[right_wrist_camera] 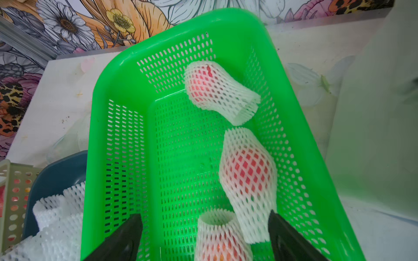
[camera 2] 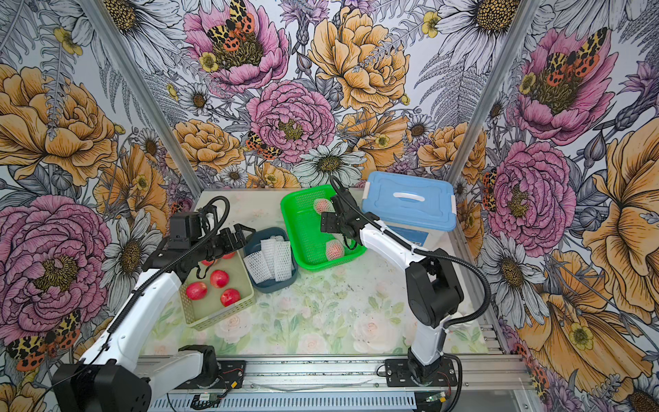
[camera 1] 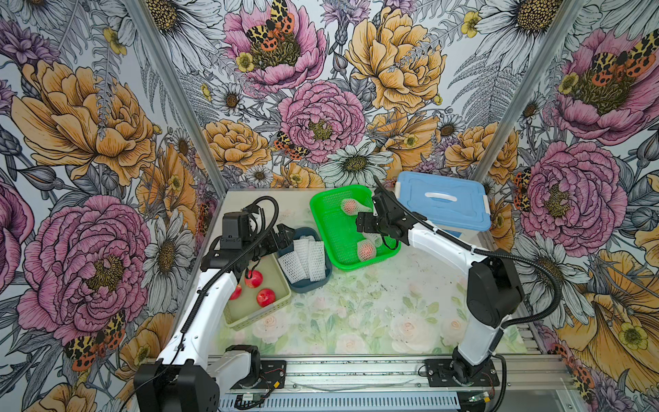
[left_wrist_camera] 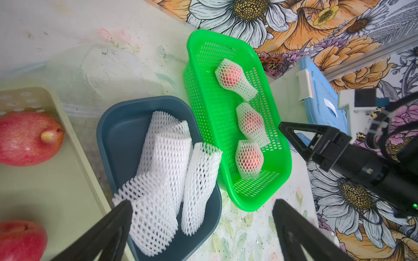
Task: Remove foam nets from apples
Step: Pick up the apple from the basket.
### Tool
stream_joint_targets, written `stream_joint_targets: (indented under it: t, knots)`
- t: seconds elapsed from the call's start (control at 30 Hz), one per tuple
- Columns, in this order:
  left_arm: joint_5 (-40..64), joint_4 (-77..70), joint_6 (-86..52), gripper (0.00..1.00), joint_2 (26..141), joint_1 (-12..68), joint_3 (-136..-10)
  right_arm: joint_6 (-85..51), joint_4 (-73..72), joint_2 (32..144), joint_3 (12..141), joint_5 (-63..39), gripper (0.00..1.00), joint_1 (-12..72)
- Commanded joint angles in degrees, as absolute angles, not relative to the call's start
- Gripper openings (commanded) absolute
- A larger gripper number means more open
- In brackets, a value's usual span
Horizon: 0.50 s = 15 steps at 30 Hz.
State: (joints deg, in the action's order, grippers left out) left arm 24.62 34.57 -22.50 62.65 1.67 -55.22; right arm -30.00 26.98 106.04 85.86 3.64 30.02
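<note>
Right wrist view: right gripper hangs over the green basket, jaws spread wide, nothing clamped. Three apples lie in a row inside, each wrapped in a white net. The nearest one sits below and between the jaws; I cannot tell if they touch it.

Both top views show only two wrapped apples; the right arm covers the middle one.

Left wrist view: left gripper has its jaws wide apart and empty, above the blue tub. Loose foam nets are piled flat in the tub. This view also catches all three wrapped apples, and one finger of the right gripper beside the green basket.

Bare red apples lie in the cream basket, just beside the tub. Two show in the left wrist view; a top view shows three in the clear, with more half hidden under the left arm.

Blue-lidded box stands to the right of the green basket on the worktop. It is whole only in the top views.
</note>
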Motion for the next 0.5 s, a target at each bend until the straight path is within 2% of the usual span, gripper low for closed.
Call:
stream_joint_targets:
  t: [0.0, 0.2, 0.47]
  knots:
    - [28.86, 37.12, -21.08, 0.99, 60.76, 0.07, -53.61, -28.7, 36.59, 111.26, 91.81, 4.85, 0.85, 29.71]
    - [33.58, 37.35, -20.65, 0.99, 57.83, -1.01, -51.37, -27.51, 40.25, 114.18, 95.5, 13.25, 0.84, 29.71]
    - [34.36, 37.27, -20.57, 0.99, 55.79, -0.92, -50.82, -25.58, 42.36, 119.2, 98.6, 12.48, 0.85, 29.0]
